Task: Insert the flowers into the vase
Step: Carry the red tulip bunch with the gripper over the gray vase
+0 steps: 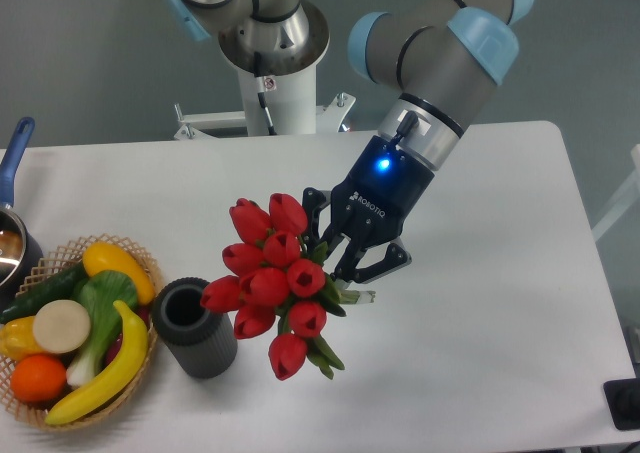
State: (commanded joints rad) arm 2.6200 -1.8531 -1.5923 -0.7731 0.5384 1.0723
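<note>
The flowers hang clamped by their stems in my gripper, buds pointing toward the table's left edge, above mid-table. The vase stands upright just left of them, beside the basket.

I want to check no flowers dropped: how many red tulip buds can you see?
10 red closed tulip buds, all in one bunch held by the black two-finger gripper, just right of the dark grey ribbed cylindrical vase. None lie on the white table; some may be hidden behind others.
</note>
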